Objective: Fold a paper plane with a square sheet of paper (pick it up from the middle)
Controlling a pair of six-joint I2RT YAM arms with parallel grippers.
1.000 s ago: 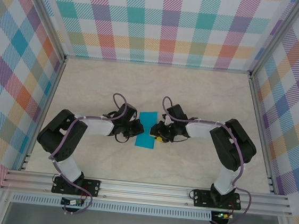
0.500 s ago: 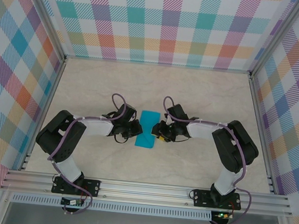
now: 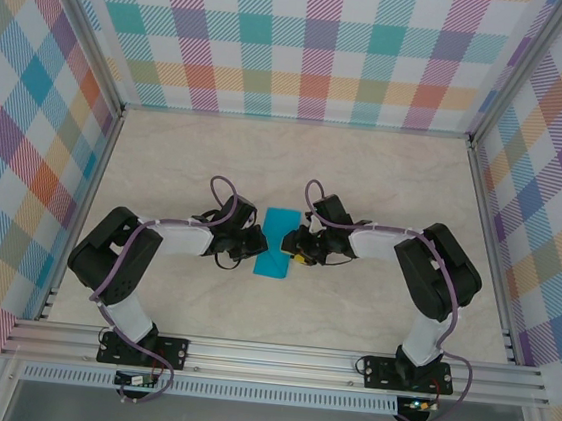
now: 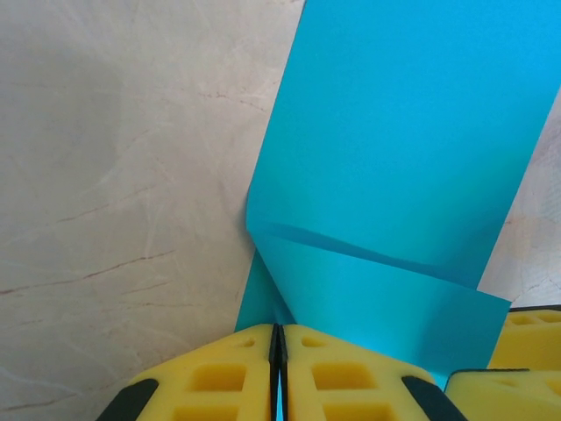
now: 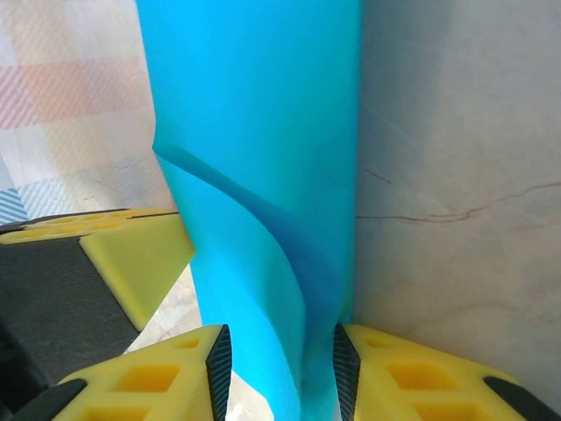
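Looking down from above, two robot arms reach inward from the near edge of a pale marble-patterned table (image 3: 395,182), with bright plaid walls (image 3: 308,52) on the left, right and far sides. The square sheet of paper (image 3: 278,242), teal-blue, lies at the middle of the table between the two arms. From overhead it appears as a narrow folded strip running from far to near, leaning slightly left at its near end.

The left gripper (image 3: 256,244) meets the paper's left edge. In the left wrist camera, the left gripper (image 4: 277,368) has its yellow foam pads pressed together, with a thin line of teal pinched between them. Beyond the pads the paper (image 4: 394,149) rises away in a broad sheet, crossed by a crease where a flap turns over near the pads. To the left of the paper the table is bare.

The right gripper (image 3: 298,248) sits at the paper's right edge, just beside the left one. In the right wrist camera, the right gripper (image 5: 279,377) has its yellow pads standing apart, one on each side of the paper (image 5: 254,105), which passes through the gap. A curved, lifted fold of teal shows just beyond the pads. One yellow pad of the left gripper lies at the left of that view, touching the sheet.
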